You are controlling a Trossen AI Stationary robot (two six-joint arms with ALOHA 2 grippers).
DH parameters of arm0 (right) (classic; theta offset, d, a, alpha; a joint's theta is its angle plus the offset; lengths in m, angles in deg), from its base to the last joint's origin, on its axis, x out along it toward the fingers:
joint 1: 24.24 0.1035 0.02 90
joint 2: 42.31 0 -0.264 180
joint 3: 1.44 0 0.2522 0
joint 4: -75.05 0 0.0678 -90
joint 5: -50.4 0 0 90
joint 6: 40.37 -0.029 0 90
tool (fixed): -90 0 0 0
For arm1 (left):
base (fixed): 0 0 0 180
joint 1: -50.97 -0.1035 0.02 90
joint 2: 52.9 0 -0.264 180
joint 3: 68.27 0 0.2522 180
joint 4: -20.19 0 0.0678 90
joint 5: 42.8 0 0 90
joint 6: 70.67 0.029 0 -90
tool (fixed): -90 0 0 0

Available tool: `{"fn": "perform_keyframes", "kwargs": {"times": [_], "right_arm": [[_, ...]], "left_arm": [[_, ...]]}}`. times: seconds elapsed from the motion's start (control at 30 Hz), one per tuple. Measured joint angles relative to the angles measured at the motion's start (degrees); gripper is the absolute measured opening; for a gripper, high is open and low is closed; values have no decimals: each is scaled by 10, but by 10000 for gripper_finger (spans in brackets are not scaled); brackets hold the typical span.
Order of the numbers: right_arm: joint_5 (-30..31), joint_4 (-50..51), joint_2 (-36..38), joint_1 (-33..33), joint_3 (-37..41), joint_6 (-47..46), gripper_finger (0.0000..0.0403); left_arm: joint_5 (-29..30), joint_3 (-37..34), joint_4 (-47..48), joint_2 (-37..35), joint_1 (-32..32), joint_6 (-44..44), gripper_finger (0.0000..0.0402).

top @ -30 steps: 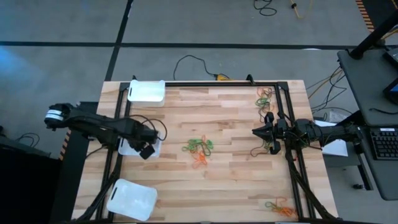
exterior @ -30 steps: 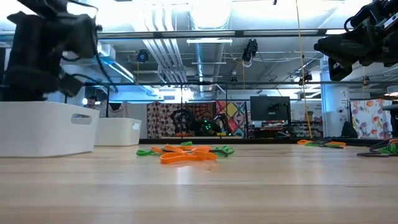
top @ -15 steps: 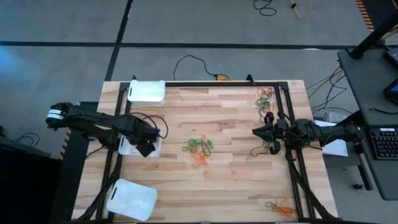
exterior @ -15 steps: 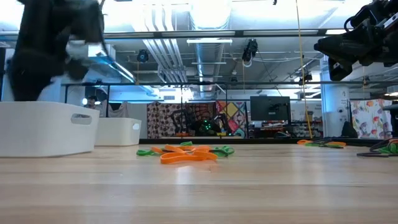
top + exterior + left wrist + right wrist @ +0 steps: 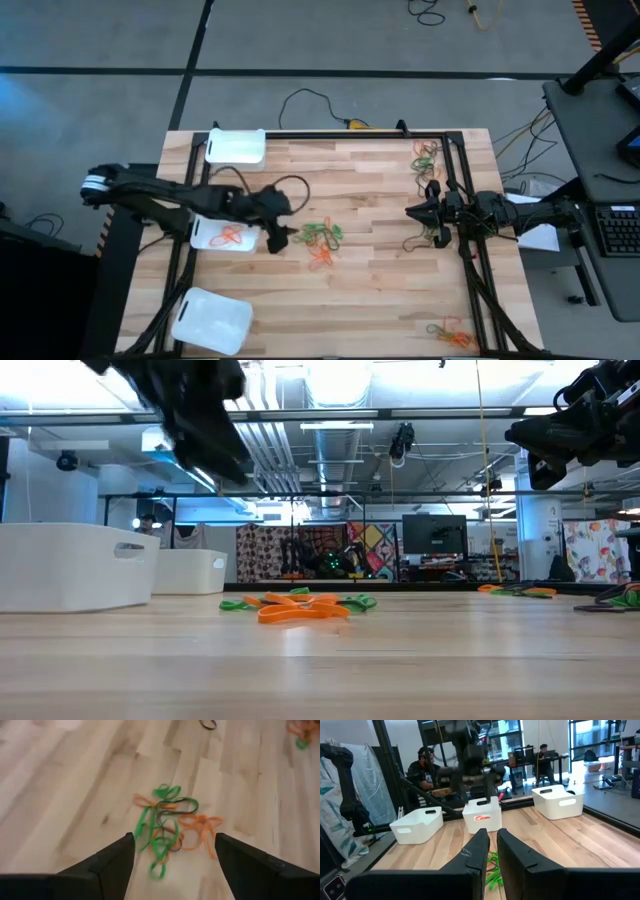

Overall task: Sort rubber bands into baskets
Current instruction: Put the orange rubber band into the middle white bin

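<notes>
A loose pile of green, orange and black rubber bands lies flat at the table's middle. My left gripper hangs open above the table, just left of that pile, with nothing between its fingers. Three white baskets stand along the left side: far, middle and near. An orange band lies in the middle basket. My right gripper hovers shut near the right rail, clear of the wood.
More band piles lie at the far right, by the right gripper and at the near right corner. A black frame rail runs along the table's right side. People sit in the room beyond the table.
My left gripper has gone from above the middle basket toward the table's right edge and now hangs beside the central pile. An orange band now shows in the middle basket, where the gripper stood before.
</notes>
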Motion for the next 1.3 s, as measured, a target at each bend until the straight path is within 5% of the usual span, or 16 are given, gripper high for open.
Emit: {"fn": "perform_keyframes", "kwargs": {"times": [0.53, 0.87, 1.3], "right_arm": [[0, 0, 0, 0, 0, 0, 34], [0, 0, 0, 0, 0, 0, 34], [0, 0, 0, 0, 0, 0, 34]], "left_arm": [[-14, -35, -55, 194, -16, 13, 166], [-46, -37, -95, 214, -18, 7, 81], [-58, -32, -110, 237, -17, -42, 75]]}}
